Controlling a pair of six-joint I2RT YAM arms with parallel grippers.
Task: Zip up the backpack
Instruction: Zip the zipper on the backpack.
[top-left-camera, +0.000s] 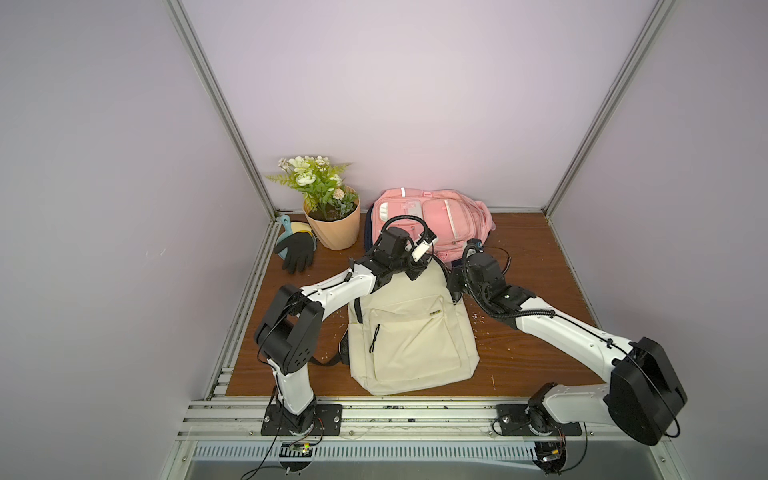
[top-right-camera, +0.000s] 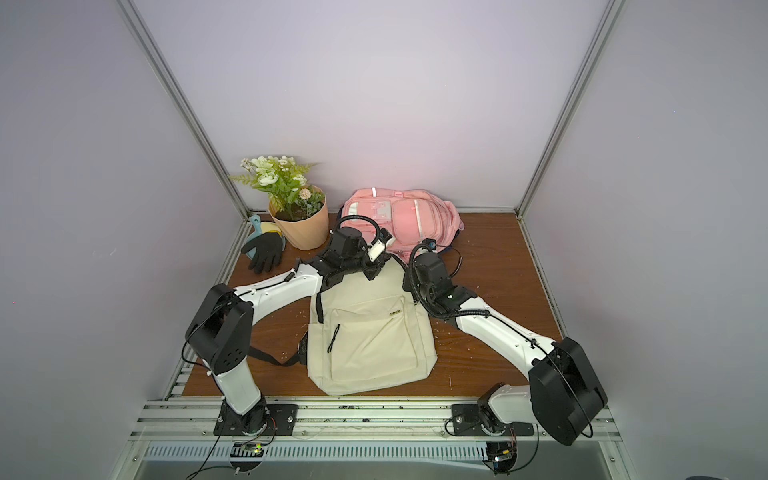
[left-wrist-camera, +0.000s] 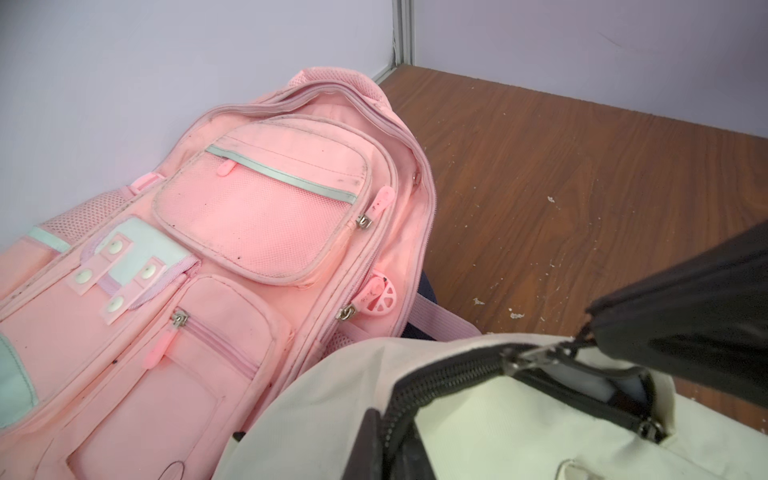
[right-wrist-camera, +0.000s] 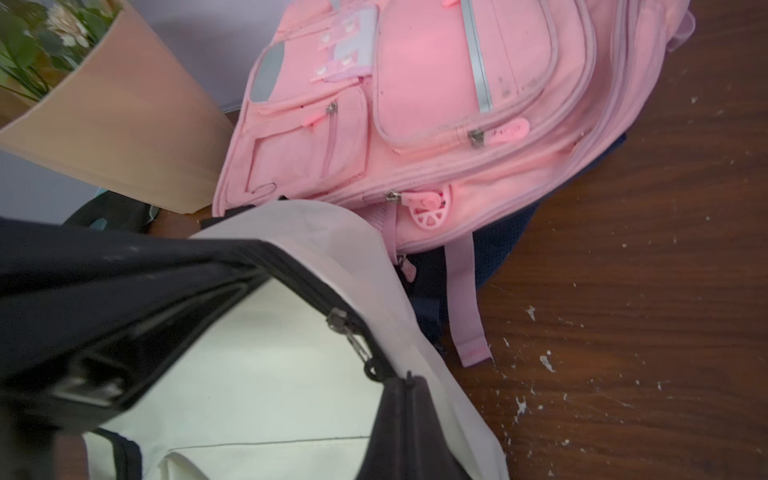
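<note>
A cream backpack (top-left-camera: 411, 332) (top-right-camera: 370, 336) lies flat on the wooden table, its top toward the back wall. Its black main zipper (left-wrist-camera: 449, 378) is partly undone, and the metal slider (left-wrist-camera: 515, 360) (right-wrist-camera: 337, 321) sits near the top of the bag. My left gripper (top-left-camera: 417, 272) (top-right-camera: 371, 272) (left-wrist-camera: 388, 440) is shut on the zipper edge at the bag's top left. At the top right, my right gripper (top-left-camera: 455, 293) (top-right-camera: 409, 286) (right-wrist-camera: 409, 382) is shut on the slider's pull cord (right-wrist-camera: 365, 357). The opening gapes past the slider, down the bag's right side.
A pink backpack (top-left-camera: 432, 216) (left-wrist-camera: 249, 232) lies right behind the cream one, touching its top. A potted plant (top-left-camera: 332, 224) stands at the back left, with a black glove (top-left-camera: 297, 251) and a blue scoop (top-left-camera: 286, 224) beside it. Walls close in three sides.
</note>
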